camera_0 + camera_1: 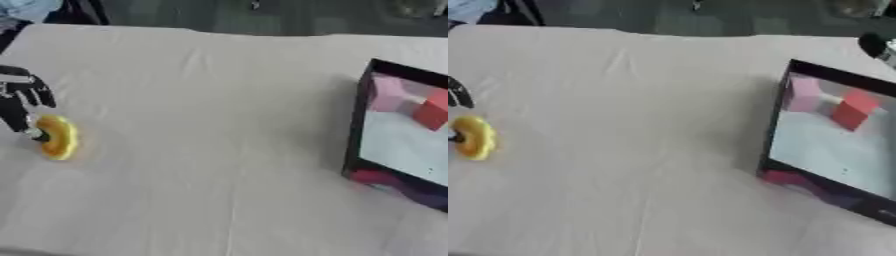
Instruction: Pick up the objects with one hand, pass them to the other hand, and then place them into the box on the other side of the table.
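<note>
Left hand (24,102), far left: fingers open at yellow ring (59,137); right hand just seen by box; handover wanted ring lifted clear, carried toward box (353,131).

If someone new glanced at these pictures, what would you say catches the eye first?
Probably the bright yellow ring at the left edge of the beige table, with the black left robot hand right against it. Next comes the black-rimmed box on the right side, with a pink block and a red block lying inside it.
</note>
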You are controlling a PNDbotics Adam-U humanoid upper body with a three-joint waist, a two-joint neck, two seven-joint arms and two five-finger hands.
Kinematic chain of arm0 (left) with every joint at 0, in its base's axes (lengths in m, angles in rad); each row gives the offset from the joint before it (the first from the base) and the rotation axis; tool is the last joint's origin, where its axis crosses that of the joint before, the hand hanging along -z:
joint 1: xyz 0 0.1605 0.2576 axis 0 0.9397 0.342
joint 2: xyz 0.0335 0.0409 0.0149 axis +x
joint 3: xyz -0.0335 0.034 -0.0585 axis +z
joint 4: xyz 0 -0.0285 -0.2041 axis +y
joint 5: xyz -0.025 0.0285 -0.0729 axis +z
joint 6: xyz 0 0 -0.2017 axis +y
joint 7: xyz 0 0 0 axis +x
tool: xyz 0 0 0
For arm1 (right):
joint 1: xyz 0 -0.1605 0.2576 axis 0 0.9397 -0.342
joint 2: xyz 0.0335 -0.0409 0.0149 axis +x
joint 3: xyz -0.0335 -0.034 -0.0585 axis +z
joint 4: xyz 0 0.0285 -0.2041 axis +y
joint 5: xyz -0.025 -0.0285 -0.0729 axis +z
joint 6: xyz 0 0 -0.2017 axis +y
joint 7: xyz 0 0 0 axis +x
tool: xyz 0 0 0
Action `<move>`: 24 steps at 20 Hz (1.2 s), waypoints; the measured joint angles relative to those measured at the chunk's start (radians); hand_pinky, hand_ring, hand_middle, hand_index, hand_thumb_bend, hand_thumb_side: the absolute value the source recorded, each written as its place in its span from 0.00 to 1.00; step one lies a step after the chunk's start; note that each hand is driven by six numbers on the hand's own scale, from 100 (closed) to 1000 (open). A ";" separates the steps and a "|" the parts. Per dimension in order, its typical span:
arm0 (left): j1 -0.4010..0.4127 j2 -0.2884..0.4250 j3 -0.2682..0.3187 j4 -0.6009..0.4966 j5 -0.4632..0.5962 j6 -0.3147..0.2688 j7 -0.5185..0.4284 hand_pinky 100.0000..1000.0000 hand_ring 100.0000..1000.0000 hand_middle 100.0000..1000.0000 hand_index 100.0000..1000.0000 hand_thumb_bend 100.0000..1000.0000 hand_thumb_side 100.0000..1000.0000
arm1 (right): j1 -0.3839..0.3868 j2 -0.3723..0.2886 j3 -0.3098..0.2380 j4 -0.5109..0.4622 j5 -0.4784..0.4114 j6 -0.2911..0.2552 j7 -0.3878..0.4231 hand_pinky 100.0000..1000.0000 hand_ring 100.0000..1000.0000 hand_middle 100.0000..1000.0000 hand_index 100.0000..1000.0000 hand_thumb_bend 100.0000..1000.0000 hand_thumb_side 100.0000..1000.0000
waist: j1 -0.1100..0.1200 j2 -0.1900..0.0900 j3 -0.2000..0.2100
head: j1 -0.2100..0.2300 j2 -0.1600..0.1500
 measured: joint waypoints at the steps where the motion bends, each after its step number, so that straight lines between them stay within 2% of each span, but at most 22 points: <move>1: -0.003 0.000 -0.001 0.000 -0.013 -0.010 -0.006 0.80 0.81 0.74 0.72 0.62 0.00 | 0.001 0.001 0.000 0.000 0.000 0.001 0.000 0.90 0.91 0.75 0.84 0.64 0.22 | 0.000 0.000 0.000 | 0.000 0.000; 8: -0.018 -0.006 -0.007 0.015 -0.071 -0.081 -0.043 0.80 0.82 0.75 0.72 0.65 0.00 | 0.001 0.007 0.002 0.000 0.003 0.003 0.003 0.90 0.91 0.75 0.84 0.62 0.23 | 0.000 0.001 0.000 | 0.000 -0.009; 16: -0.037 -0.028 -0.024 0.086 -0.128 -0.152 -0.047 0.79 0.81 0.74 0.72 0.64 0.00 | 0.002 0.009 0.005 0.000 0.003 0.002 0.003 0.90 0.91 0.75 0.84 0.60 0.24 | 0.000 0.001 -0.005 | 0.001 -0.017; 21: -0.041 -0.044 -0.022 0.112 -0.134 -0.169 -0.047 0.78 0.80 0.72 0.72 0.57 0.00 | 0.006 0.015 0.005 0.000 0.003 0.002 0.003 0.90 0.91 0.75 0.84 0.60 0.24 | -0.001 0.002 -0.005 | 0.001 -0.018; 24: -0.041 -0.050 -0.015 0.123 -0.109 -0.171 -0.045 0.78 0.79 0.71 0.72 0.57 0.00 | 0.007 0.015 0.005 0.000 0.003 0.001 0.003 0.90 0.91 0.75 0.84 0.59 0.24 | -0.002 0.002 -0.005 | 0.002 -0.018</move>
